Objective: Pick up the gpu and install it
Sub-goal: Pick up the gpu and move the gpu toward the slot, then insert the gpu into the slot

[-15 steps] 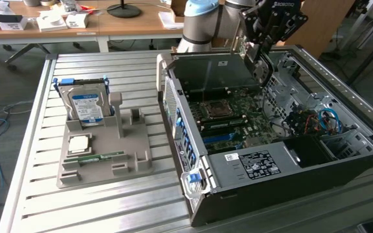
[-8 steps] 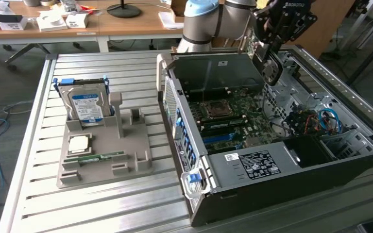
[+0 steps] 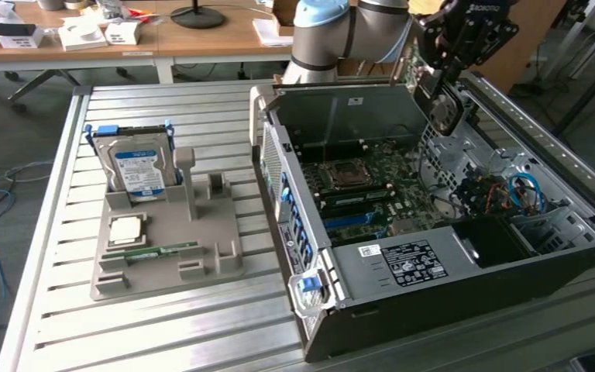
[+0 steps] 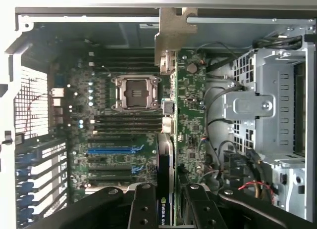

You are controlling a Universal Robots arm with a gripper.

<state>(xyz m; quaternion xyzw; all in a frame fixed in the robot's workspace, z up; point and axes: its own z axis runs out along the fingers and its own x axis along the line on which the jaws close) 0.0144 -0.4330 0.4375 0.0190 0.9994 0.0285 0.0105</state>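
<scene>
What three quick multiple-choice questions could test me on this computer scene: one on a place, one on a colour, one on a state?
1. Where is the hard drive?
A. upright in the grey holder beside the computer case
B. inside the case
C. on top of the case

2. What colour is its label?
A. red
B. yellow
C. blue and white

3. What is the gripper doing?
A. open and empty
B. shut on the gpu above the open case
C. shut on the hard drive

Answers: A, the drive stands in the holder at the exterior view's left; C, the sticker shows blue and white; B, the card sits between the fingers.
</scene>
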